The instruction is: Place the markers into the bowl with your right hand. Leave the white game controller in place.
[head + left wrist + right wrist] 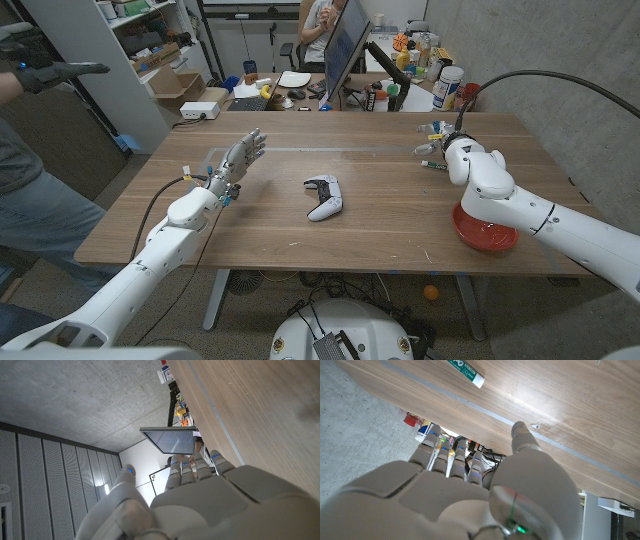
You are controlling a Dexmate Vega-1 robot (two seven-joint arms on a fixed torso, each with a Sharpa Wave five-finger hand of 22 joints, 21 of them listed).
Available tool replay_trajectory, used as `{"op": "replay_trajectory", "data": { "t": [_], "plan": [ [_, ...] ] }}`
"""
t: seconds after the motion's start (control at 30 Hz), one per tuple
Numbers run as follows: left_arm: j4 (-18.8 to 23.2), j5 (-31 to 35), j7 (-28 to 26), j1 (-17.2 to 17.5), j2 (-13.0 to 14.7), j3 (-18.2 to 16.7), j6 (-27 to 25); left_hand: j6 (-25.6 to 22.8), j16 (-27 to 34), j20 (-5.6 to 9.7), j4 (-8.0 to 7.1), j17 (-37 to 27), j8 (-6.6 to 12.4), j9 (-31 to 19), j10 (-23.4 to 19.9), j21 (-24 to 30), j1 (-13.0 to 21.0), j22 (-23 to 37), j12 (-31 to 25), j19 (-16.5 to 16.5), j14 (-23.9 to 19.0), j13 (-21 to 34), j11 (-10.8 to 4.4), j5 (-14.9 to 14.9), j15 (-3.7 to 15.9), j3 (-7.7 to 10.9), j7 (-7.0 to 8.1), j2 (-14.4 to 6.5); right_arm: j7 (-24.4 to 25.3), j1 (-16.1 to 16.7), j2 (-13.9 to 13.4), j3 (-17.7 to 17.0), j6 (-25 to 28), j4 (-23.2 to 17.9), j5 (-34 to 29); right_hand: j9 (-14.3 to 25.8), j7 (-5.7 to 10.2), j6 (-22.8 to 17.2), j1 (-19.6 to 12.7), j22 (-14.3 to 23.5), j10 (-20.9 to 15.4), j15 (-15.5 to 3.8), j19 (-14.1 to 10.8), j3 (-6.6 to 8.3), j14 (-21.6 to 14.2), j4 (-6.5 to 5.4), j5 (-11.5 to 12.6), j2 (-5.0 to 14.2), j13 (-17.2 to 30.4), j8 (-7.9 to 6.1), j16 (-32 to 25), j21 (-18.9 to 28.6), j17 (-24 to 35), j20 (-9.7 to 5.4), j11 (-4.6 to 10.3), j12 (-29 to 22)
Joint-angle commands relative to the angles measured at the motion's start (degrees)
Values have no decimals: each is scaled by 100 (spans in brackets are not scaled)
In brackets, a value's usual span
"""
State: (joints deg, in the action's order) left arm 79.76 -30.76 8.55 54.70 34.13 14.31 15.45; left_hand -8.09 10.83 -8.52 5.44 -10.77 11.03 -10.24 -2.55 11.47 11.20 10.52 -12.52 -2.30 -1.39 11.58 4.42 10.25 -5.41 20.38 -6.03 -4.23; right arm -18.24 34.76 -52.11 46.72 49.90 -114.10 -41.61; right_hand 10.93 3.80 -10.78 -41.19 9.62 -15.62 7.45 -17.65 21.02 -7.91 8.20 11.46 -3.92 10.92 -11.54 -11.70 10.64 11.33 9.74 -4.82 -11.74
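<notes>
The right hand is hovering with fingers apart and holding nothing beside a green marker near the tabletop's far right edge, the red bowl is sitting toward the near right corner, the white game controller is lying mid-table, and the left hand is waiting with spread, unladen fingers.

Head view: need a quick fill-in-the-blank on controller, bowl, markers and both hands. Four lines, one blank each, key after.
1. The white game controller lies near the table's ____.
2. The bowl partly under the right arm is ____ in colour.
3. The right hand is over the table's far right part, with a green-labelled ____ lying nearby.
4. The left hand has its fingers spread and holds ____.

Missing words: middle; red; marker; nothing
</notes>
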Motion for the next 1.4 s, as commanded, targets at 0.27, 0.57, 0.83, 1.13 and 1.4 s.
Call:
{"op": "replay_trajectory", "data": {
  "t": [0.27,0.57,0.83,1.13,1.4],
  "plan": [
    [113,2,-110,66,63,-72,-110,-36,46,-47,17,-11,-2,-20,-24,28,-5,16,-17,17,-45,10,-13,22,-27,19,29,-9,-567,-314,274,212,34,659,-361,10,-13,-230,30,11,60,-6,73,2,-6,-10,42,12,-2,-80,-18,-12,13,162,-44,41],
    [117,8,-116,72,69,-72,-142,-48,46,-47,20,-11,1,-21,-86,29,-6,16,-39,17,-53,10,-33,22,-17,20,24,-9,-718,-417,333,245,46,922,-345,16,-65,-417,13,11,-6,-2,119,21,-49,-2,57,17,7,-126,-29,-13,10,219,-29,14],
    [110,28,-145,59,46,-59,-156,-54,46,-47,23,-10,2,-21,-104,30,-7,16,-43,18,-58,11,-32,22,-19,20,5,-8,-783,-501,395,262,61,1137,-272,19,-21,-431,-18,11,-77,-17,111,49,-158,7,68,41,13,-115,-68,-2,10,221,-26,-10],
    [167,58,-224,84,48,-69,-193,-46,43,-48,24,-10,-2,-22,-97,30,-9,16,-38,17,-54,12,-26,22,-18,20,3,-7,-764,-630,503,372,-8,1535,-214,24,88,-614,-65,12,-242,-94,80,87,-334,21,74,63,23,-153,-118,16,7,216,39,-57],
    [246,81,-313,125,62,-82,-261,-45,42,-46,26,-11,-3,-22,-105,28,-10,16,-39,11,-54,13,-36,22,-21,21,-2,-8,-393,-519,579,335,-68,1672,-121,24,107,-605,-76,12,-231,-91,109,97,-312,24,74,61,25,-132,-98,6,6,223,54,-42]
  ]
}}
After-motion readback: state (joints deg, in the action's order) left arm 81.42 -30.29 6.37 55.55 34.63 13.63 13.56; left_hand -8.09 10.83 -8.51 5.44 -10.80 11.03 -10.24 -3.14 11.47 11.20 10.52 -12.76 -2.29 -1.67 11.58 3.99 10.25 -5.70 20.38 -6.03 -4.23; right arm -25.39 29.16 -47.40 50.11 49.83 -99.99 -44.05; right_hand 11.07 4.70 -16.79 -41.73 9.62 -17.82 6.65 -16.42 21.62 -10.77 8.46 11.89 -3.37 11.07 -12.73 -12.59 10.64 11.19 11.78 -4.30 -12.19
